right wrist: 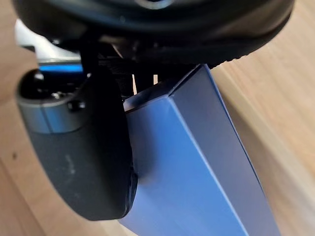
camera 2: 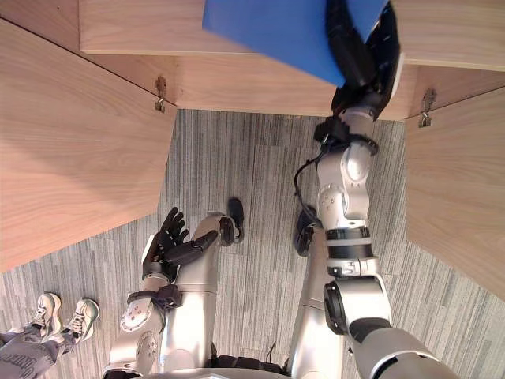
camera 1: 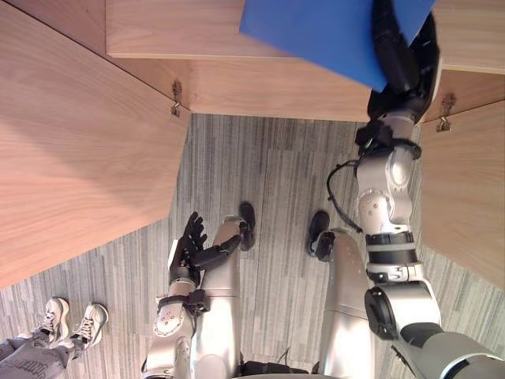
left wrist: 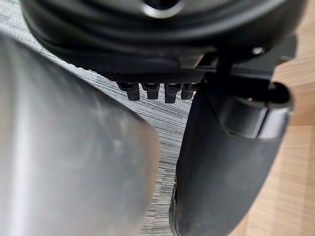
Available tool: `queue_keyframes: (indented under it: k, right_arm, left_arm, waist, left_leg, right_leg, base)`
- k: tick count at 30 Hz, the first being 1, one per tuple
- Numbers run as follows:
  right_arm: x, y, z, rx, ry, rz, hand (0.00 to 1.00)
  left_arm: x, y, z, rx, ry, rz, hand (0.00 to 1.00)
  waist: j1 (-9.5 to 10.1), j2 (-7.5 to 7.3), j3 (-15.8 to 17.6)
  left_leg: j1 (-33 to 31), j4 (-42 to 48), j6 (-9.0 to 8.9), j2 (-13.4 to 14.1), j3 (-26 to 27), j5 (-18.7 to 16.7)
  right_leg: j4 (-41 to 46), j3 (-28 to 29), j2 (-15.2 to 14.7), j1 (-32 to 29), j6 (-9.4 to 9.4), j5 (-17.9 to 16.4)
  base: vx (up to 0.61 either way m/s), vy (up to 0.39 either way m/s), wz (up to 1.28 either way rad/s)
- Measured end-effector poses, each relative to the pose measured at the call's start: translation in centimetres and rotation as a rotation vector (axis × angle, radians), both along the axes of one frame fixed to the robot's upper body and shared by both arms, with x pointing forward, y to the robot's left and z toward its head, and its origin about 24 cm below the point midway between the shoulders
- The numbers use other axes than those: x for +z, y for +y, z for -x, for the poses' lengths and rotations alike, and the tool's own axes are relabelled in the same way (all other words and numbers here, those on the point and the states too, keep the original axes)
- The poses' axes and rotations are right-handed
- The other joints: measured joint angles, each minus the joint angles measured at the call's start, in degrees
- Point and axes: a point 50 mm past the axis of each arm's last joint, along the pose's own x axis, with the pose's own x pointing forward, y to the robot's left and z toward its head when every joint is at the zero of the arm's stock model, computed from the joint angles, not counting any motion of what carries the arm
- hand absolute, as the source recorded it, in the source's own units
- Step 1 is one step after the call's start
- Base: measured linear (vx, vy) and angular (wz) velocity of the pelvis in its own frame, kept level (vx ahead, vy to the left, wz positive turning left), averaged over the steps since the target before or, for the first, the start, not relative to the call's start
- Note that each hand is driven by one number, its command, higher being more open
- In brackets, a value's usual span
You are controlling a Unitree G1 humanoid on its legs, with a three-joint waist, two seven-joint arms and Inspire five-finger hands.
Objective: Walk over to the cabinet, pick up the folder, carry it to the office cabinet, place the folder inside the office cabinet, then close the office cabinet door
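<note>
One blue folder [camera 1: 316, 35], two open cabinet doors [camera 1: 79, 158] [camera 1: 465, 189], two white shoes [camera 1: 55, 313] [camera 1: 93, 320].

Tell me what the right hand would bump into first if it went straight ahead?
Most likely the wooden cabinet, which lies straight ahead. The right hand grips the blue folder, so the folder's edge may touch first; depth is hard to judge.
</note>
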Motion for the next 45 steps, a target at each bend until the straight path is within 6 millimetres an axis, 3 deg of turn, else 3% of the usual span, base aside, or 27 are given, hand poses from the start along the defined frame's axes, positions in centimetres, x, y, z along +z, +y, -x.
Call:
queue_keyframes:
  k: [1,2,5,10,15,18,20,25,29,32,33,36,40,45]
  right_arm:
    - [0.4,-0.2,-0.4,0.007,0.01,-0.051,0.0]
    - [0.6,-0.3,-0.4,0.01,0.003,-0.077,1.0]
    - [2.4,-0.9,-1.0,0.037,-0.018,-0.211,1.0]
    - [3.2,-2.6,-1.0,0.05,-0.047,-0.458,1.0]
    - [3.9,-2.8,-1.2,0.064,-0.049,-0.51,1.0]
    - [4.2,-2.1,-1.3,0.074,-0.044,-0.461,1.0]
    - [5.0,-0.7,-1.4,0.076,-0.029,-0.217,1.0]
    - [6.4,1.1,-1.2,0.057,-0.061,0.181,1.0]
    - [5.3,2.4,-1.8,0.022,-0.017,0.584,1.0]
    - [4.1,2.1,-1.9,0.013,0.011,0.83,1.0]
    - [3.6,1.8,-1.9,0.013,0.029,0.915,0.0]
    - [3.0,0.7,-1.8,-0.014,0.042,1.045,0.0]
    - [1.3,0.0,-2.1,-0.097,0.106,1.266,0.0]
    - [0.1,-1.4,-2.5,-0.132,0.176,1.292,0.0]
  left_arm:
    - [0.2,-0.2,-0.1,-0.002,-0.011,0.005,1.0]
    - [0.4,-0.3,-0.1,-0.004,-0.017,0.007,1.0]
    - [0.7,-0.4,-0.2,-0.002,-0.031,0.028,1.0]
    - [2.1,-1.2,-0.4,-0.027,-0.09,0.064,1.0]
    - [2.6,-1.5,-0.1,-0.043,-0.112,0.1,1.0]
    - [2.6,-1.4,-0.1,-0.038,-0.109,0.102,1.0]
    - [2.5,-1.3,-0.1,-0.032,-0.107,0.1,1.0]
    - [2.1,-1.2,0.0,-0.027,-0.092,0.1,1.0]
    - [1.3,-0.9,0.2,-0.023,-0.061,0.097,1.0]
    - [0.8,-0.7,0.4,-0.04,-0.045,0.086,1.0]
    - [0.7,-0.5,0.4,-0.051,-0.039,0.077,1.0]
    - [-0.2,-0.2,0.7,-0.057,-0.003,0.064,1.0]
    - [-3.1,0.7,1.8,-0.049,0.132,0.018,1.0]
    - [-3.9,1.5,1.4,-0.029,0.164,0.0,1.0]
  waist:
    - [0.06,0.01,0.0]
    - [0.14,0.01,0.0]
    - [0.24,0.08,0.0]
    - [0.11,0.18,-0.1]
    - [0.1,0.67,-0.4]
    - [-0.02,0.74,-0.4]
    - [-0.13,0.8,-0.5]
    - [-0.04,0.83,-0.5]
    - [-0.25,0.82,-0.5]
    - [-0.26,0.8,-0.5]
    - [-0.28,0.79,-0.5]
    - [-0.56,0.77,-0.5]
    - [-1.76,-0.28,-1.9]
    - [-1.27,-0.75,-2.8]
  left_leg:
    - [-0.2,0.0,-0.01,0.0,-0.1,0.0]
    - [-0.3,0.0,-0.03,0.0,-0.3,0.0]
    - [-0.8,-0.1,-0.27,-0.2,-0.6,0.2]
    - [-1.5,-1.7,-1.4,-1.8,-1.9,1.5]
    - [-1.7,-4.1,-2.02,-1.6,-1.8,3.4]
    - [-1.7,-4.3,-1.45,-1.0,-1.8,4.1]
    - [-1.5,-4.5,-1.75,-0.1,-1.9,4.4]
    - [-0.5,-5.9,-1.85,0.2,-1.9,5.0]
    - [1.8,-7.5,-1.87,0.4,-1.9,5.0]
    - [2.6,-8.4,-1.91,0.3,-2.0,5.1]
    - [2.7,-8.7,-1.86,0.3,-2.0,5.1]
    - [3.5,-9.6,-1.82,-0.1,-1.9,5.2]
    - [5.7,-11.5,-1.78,-0.2,-1.0,5.2]
    - [6.6,-12.4,-1.77,-0.2,-0.8,5.2]
  right_leg:
    - [0.0,-0.2,0.0,-0.1,-0.04,0.0]
    - [0.0,-0.3,0.0,-0.2,-0.06,0.0]
    - [0.0,-0.8,-0.3,-0.4,-0.15,-0.1]
    - [-0.2,-2.7,-2.3,-0.4,-0.39,-0.2]
    - [-1.7,-4.4,-3.3,-0.4,-0.66,0.4]
    - [-1.9,-4.9,-3.1,-0.4,-1.57,1.1]
    - [-2.2,-5.0,-2.2,-0.4,-2.12,1.4]
    - [-3.3,-5.3,-1.8,0.4,-2.45,1.6]
    - [-5.1,-5.7,-1.4,2.9,-2.42,1.7]
    - [-5.9,-5.9,-1.4,3.8,-2.4,1.7]
    - [-6.3,-6.1,-1.5,4.0,-2.4,1.7]
    - [-7.0,-6.4,-1.8,4.8,-2.41,1.7]
    - [-8.7,-6.3,-2.1,6.8,-2.26,1.7]
    - [-9.6,-6.7,-2.2,7.9,-2.22,1.8]
  base:
    - [-0.02,-0.065,0.01]
    - [-0.03,-0.061,0.02]
    - [-0.03,-0.05,0.07]
    - [-0.06,-0.052,0.23]
    - [-0.08,-0.057,0.09]
    - [-0.04,-0.063,-0.05]
    - [-0.05,-0.078,-0.12]
    - [-0.01,-0.023,0.0]
    - [0.0,0.0,0.0]
    - [0.02,0.004,0.03]
    - [0.02,0.008,0.05]
    - [0.02,0.011,0.05]
    - [0.01,0.006,0.02]
    - [0.0,0.0,0.01]
